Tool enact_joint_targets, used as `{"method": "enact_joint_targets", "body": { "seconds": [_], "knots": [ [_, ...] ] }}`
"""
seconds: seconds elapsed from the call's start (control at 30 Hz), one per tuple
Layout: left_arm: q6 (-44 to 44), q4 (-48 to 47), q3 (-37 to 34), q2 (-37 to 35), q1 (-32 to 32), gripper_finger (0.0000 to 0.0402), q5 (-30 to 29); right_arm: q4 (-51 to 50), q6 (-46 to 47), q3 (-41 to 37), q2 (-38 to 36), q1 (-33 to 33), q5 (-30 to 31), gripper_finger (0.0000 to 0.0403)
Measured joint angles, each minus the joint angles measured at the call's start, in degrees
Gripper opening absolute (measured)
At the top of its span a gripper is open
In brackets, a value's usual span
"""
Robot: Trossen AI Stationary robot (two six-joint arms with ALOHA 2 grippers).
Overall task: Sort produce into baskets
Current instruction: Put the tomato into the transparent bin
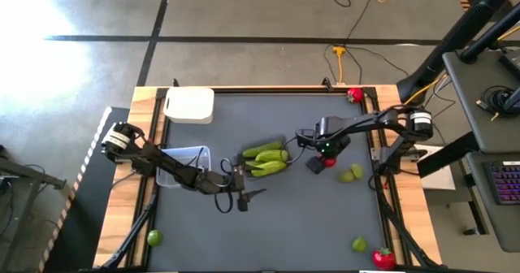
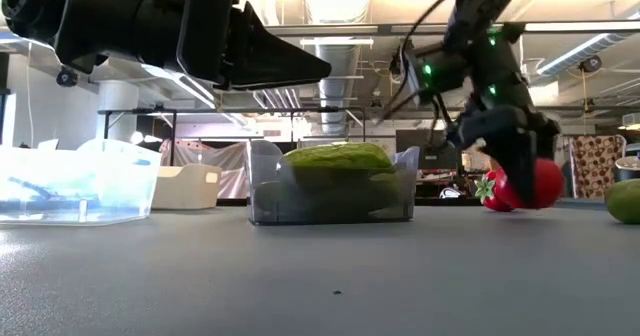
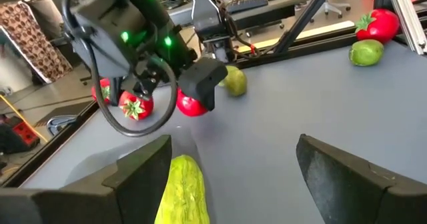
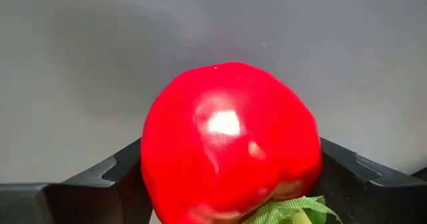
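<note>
**Right claw has its fingers around a red fruit**

Right claw (image 1: 318, 162) is down at the table, and a red fruit (image 4: 230, 144) sits between its two fingers. Your wrist camera shows the fruit filling the gap, with a dark finger on each side. The fingers seem to be pressing it already.

Start with the big things. The grey tabletop (image 1: 268, 224) lies under the claw. The dark basket (image 2: 333, 188) is just beside the claw, toward the left arm, and green cucumbers (image 1: 265, 158) are piled in it. The clear basket (image 1: 183, 164) is farther off that same way, under the left arm. The white basket (image 1: 189, 106) is well apart, at the far corner. The left claw (image 1: 244, 197) hovers on the other side of the dark basket with its fingers spread wide and nothing in them.

Now the small things. A second red fruit (image 3: 135, 107) lies close by the claw. Two green limes (image 1: 352, 174) rest near it, on the side away from the baskets.

The red fruit looks smooth and shiny, so it may slip. It looks light and hard, like a toy. You should hold it across its round middle, not by the green leafy top (image 4: 287, 212), which looks thin and floppy.
</note>
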Motion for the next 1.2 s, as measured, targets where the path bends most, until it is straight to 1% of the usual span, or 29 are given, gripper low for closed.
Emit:
{"method": "enact_joint_targets", "body": {
  "seconds": [0.1,0.23,0.3,0.4,0.47,0.53,0.63,0.67,0.77,0.8,0.9,1.03,1.2],
  "knots": [
    [0.6,0.0,0.0,0.0,-0.5,0.0302,-0.2,0.1,3.0,3.6,0.0,5.2,-1.3,0.0284],
    [0.5,0.2,0.0,0.0,-1.3,0.0302,-0.3,2.3,9.0,8.1,0.0,16.2,-0.8,0.0284],
    [0.2,0.4,0.0,0.0,-2.0,0.0302,-0.4,6.9,12.0,9.7,0.0,22.2,2.5,0.0284],
    [-0.9,0.7,0.0,0.0,-4.5,0.0302,-0.4,17.6,13.7,10.3,0.1,29.9,8.0,0.0288],
    [-1.2,0.9,0.3,-0.1,-7.2,0.0302,-0.4,24.8,13.6,10.5,0.9,33.6,11.1,0.0291],
    [-2.1,0.7,0.7,-0.2,-10.6,0.0302,-0.4,29.0,12.7,11.3,2.3,36.3,14.2,0.0291],
    [-4.6,0.1,0.7,-0.2,-16.7,0.0302,-2.2,32.1,10.0,13.8,5.1,38.2,16.6,0.0288],
    [-5.4,-0.1,0.7,-0.2,-19.0,0.0302,-3.8,32.2,8.5,15.1,6.4,38.6,17.2,0.0287],
    [-9.0,-0.8,0.6,-0.3,-25.7,0.0302,-11.6,32.5,3.2,19.9,10.9,38.6,19.5,0.0287],
    [-10.7,-0.9,0.6,-0.3,-27.8,0.0302,-13.2,32.9,1.6,22.0,12.7,38.6,20.3,0.0288],
    [-15.2,-0.9,0.5,-0.3,-32.8,0.0302,-14.0,36.9,-5.2,28.4,17.8,37.9,22.1,0.029],
    [-21.1,-0.9,0.6,-0.3,-37.1,0.0302,-14.5,37.8,-14.9,37.3,24.9,37.1,24.8,0.029],
    [-28.8,-3.8,0.4,-0.3,-39.2,0.0302,-18.4,36.2,-18.6,45.9,33.8,35.4,26.0,0.0292]
  ]
}}
